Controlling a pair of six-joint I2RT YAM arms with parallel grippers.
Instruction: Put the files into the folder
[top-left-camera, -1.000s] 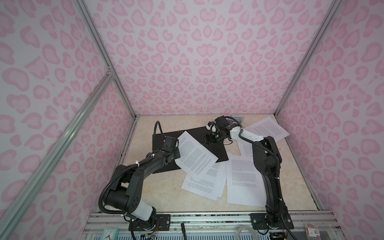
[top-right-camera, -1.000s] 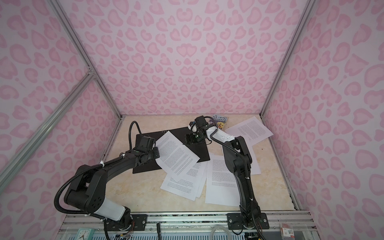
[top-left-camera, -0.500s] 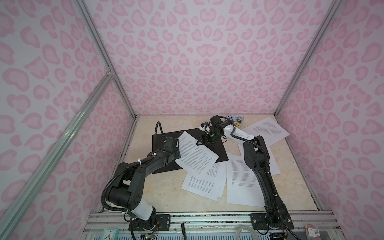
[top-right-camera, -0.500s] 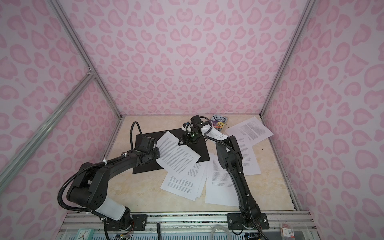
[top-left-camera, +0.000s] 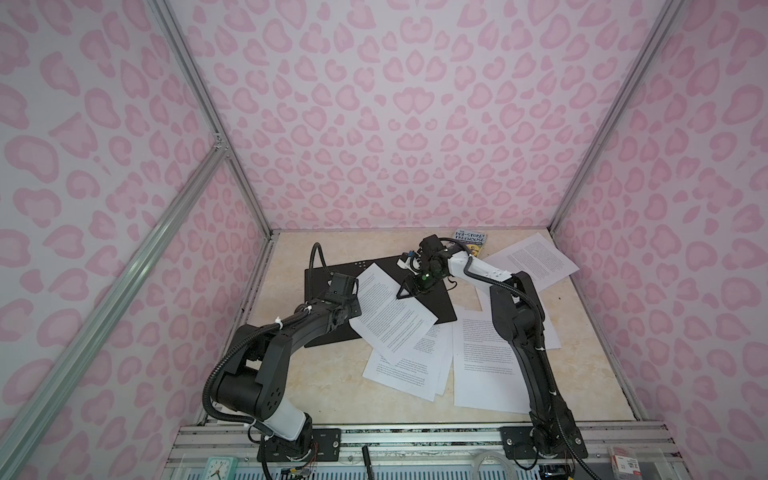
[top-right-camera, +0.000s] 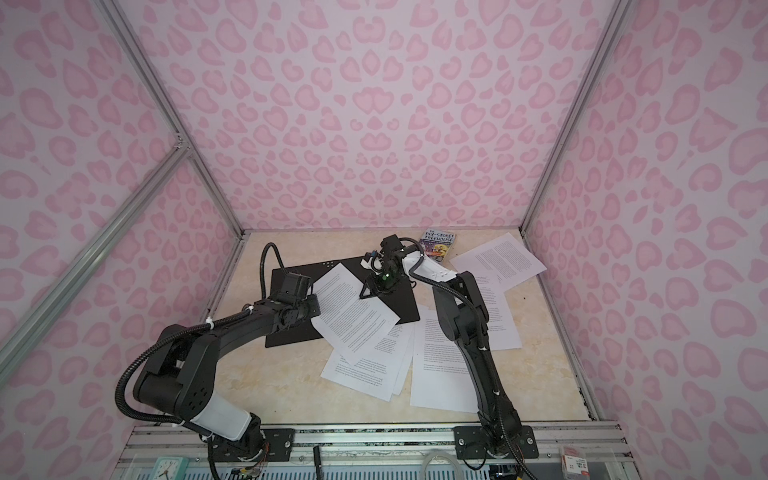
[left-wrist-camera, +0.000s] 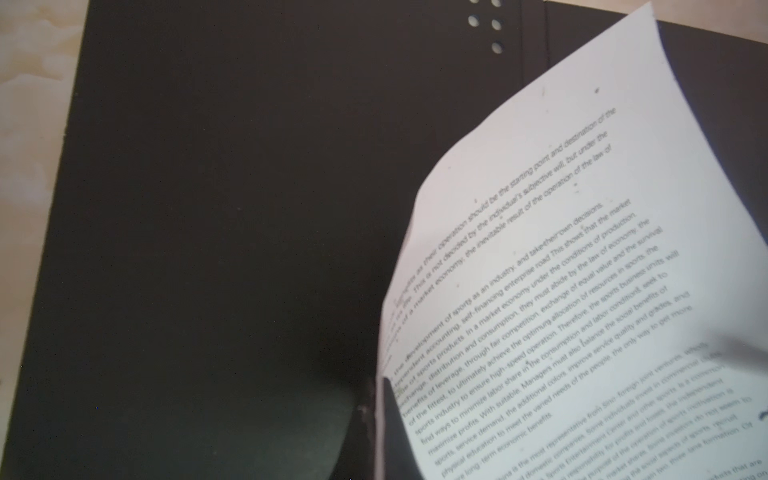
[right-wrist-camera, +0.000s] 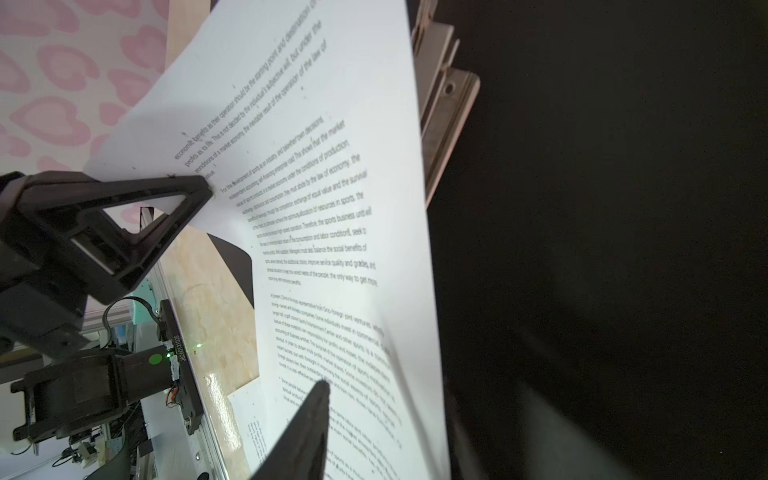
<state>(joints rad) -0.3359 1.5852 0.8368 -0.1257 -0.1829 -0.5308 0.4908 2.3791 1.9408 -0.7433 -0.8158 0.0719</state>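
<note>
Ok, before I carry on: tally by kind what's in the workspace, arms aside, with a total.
Printed paper sheets: at least 6 (the fanned pile overlaps, so it may hide more)
Folder, lying open with its black inside up: 1
Paperback book: 1
Total: at least 8

- Left arm (top-left-camera: 291, 332): extended low and forward.
- Left claw (left-wrist-camera: 376, 390): fingers fully together, pinching the edge of a sheet (left-wrist-camera: 561, 208).
- Right arm (top-left-camera: 515, 320): elbow raised, forearm reaching toward centre, wrist pitched down.
- Right claw (right-wrist-camera: 266, 286): fingers apart.
</note>
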